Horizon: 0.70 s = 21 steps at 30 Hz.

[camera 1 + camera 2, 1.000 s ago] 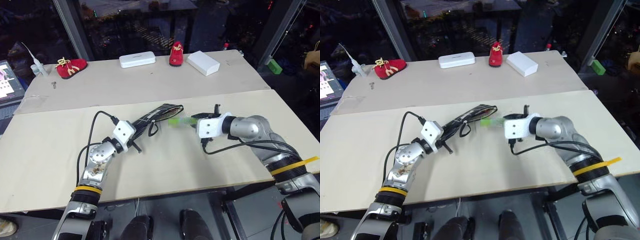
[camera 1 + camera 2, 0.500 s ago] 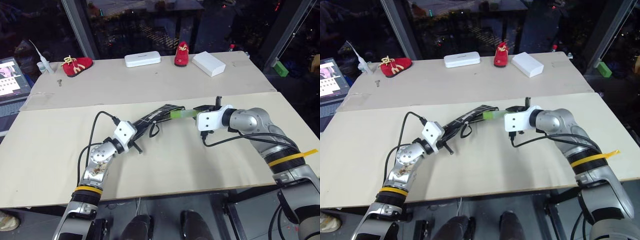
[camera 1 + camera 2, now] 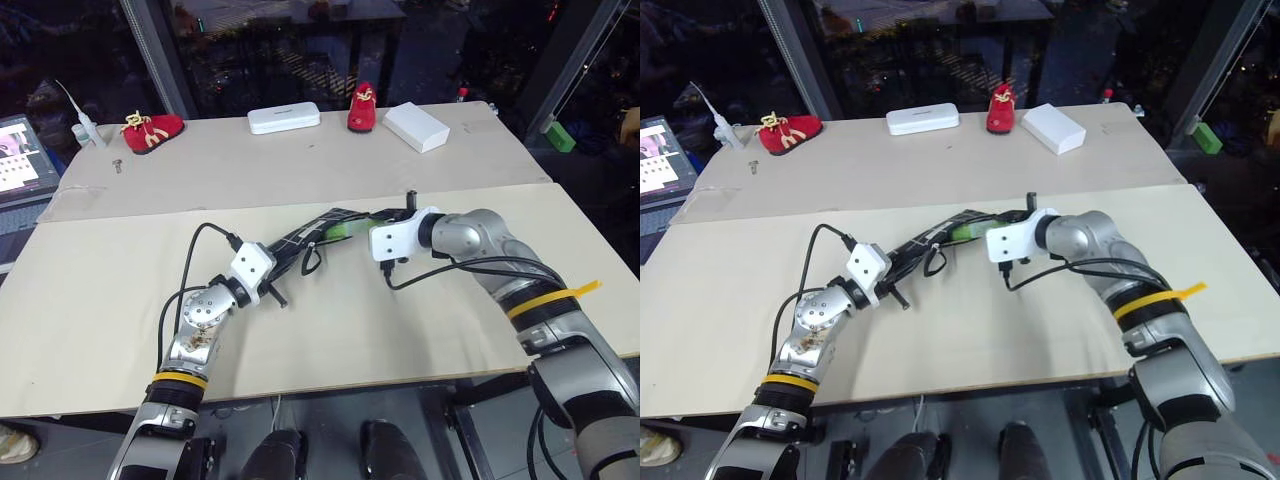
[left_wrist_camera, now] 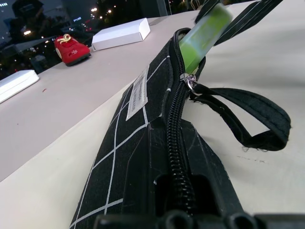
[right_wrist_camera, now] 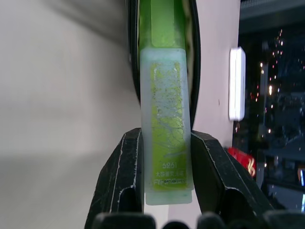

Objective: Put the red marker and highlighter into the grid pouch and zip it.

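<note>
Highlighter [image 5: 164, 114] sits clamped between the right gripper [image 5: 164, 191] fingers, its far end inside the grid pouch [image 4: 143, 143] mouth; left gripper [image 3: 268, 272] jaws pinch the pouch's near end.

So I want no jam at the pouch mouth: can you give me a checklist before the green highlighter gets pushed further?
1. Right gripper shut on the stubby light-green translucent highlighter: ok.
2. Highlighter tip inside the mouth of the black white-gridded fabric pouch: ok.
3. Left gripper shut on the pouch's end: ok.
4. Zipper open at the mouth: ok.
5. Black loop pull clear of the opening: ok.
6. Red marker already inside: cannot tell.
</note>
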Motion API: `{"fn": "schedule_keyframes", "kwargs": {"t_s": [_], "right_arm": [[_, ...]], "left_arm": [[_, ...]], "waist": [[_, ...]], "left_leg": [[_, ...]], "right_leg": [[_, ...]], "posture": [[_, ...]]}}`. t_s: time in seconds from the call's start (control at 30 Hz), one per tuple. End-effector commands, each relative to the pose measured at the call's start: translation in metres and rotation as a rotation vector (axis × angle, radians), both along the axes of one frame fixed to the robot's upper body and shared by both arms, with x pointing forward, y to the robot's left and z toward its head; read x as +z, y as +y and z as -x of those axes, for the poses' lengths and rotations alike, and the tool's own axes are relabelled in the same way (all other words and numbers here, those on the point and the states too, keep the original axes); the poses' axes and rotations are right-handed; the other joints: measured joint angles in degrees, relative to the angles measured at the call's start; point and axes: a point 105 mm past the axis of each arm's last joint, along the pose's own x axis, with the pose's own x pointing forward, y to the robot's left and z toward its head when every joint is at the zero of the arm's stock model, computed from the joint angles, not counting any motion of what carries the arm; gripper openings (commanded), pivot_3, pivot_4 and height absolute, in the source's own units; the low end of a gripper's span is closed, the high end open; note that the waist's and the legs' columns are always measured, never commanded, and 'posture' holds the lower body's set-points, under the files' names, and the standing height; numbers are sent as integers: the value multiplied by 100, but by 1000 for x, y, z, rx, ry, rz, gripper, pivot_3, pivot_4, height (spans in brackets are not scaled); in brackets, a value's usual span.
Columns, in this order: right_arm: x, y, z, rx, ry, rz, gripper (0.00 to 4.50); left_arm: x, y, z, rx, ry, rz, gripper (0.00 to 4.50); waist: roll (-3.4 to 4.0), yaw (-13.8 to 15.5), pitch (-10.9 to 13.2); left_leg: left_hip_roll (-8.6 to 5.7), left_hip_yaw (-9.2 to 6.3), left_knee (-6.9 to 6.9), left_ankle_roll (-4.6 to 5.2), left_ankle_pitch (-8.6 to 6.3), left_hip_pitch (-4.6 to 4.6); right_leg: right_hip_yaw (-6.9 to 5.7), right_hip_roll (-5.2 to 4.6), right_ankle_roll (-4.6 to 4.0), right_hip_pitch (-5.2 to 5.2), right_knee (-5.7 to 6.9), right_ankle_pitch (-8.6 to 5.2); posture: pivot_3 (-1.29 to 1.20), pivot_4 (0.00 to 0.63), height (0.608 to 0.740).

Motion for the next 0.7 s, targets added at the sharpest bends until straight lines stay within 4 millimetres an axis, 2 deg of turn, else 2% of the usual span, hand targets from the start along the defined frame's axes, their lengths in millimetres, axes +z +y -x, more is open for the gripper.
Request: {"fn": "schedule_keyframes", "kwargs": {"t_s": [0.03, 0.23, 0.3, 0.43, 0.5, 0.6, 0.63, 0.7], "right_arm": [[14, 24, 5, 93, -69, 15, 1025], [-2, 70, 18, 237, -64, 43, 1025], [-1, 78, 17, 249, -69, 35, 1025], [1, 79, 14, 246, -68, 21, 1025], [1, 74, 13, 222, -21, -10, 2031], [16, 57, 0, 148, -49, -63, 2980], [20, 45, -3, 120, -37, -67, 3291], [27, 22, -6, 75, 3, -101, 3291]], "left_arm": [[13, -4, -2, -19, -39, 14, 0], [13, -7, -3, -28, -41, 15, 0], [14, -7, -3, -30, -43, 15, 0], [14, -8, -3, -31, -45, 15, 0], [14, -6, -3, -27, -46, 16, 0], [13, -4, -1, -22, -44, 15, 0], [12, -3, 0, -21, -43, 15, 0], [11, -4, 0, -19, -43, 15, 0]], "waist": [[0, -4, 0], [0, -24, 0], [0, -18, 0], [0, -19, 0], [0, -19, 0], [0, -21, 0], [0, -20, 0], [0, 2, 0]], "left_leg": [[0, 0, 0, 0, 0, 0], [0, 0, 0, -2, 1, 3], [0, -2, 0, -3, 2, 3], [-1, -2, -1, -8, 5, 2], [-1, -3, -1, -17, 10, 0], [-1, -4, -1, -17, 10, 1], [-1, -4, -1, -17, 9, 1], [-2, -4, -1, -12, 7, 0]], "right_leg": [[0, 0, 0, 0, 1, 0], [1, 2, 0, -2, 6, 0], [0, 1, -1, -2, 7, 0], [0, 2, -1, -4, 6, 0], [0, 2, -1, -6, 6, 0], [0, 2, -1, -6, 6, 0], [0, 2, -1, -5, 6, 0], [0, 1, -1, -5, 6, 1]], "posture": [[0, 150, 740], [0, 150, 740], [0, 150, 740], [0, 150, 740], [0, 150, 740], [0, 150, 740], [0, 150, 740], [0, 150, 740]]}}
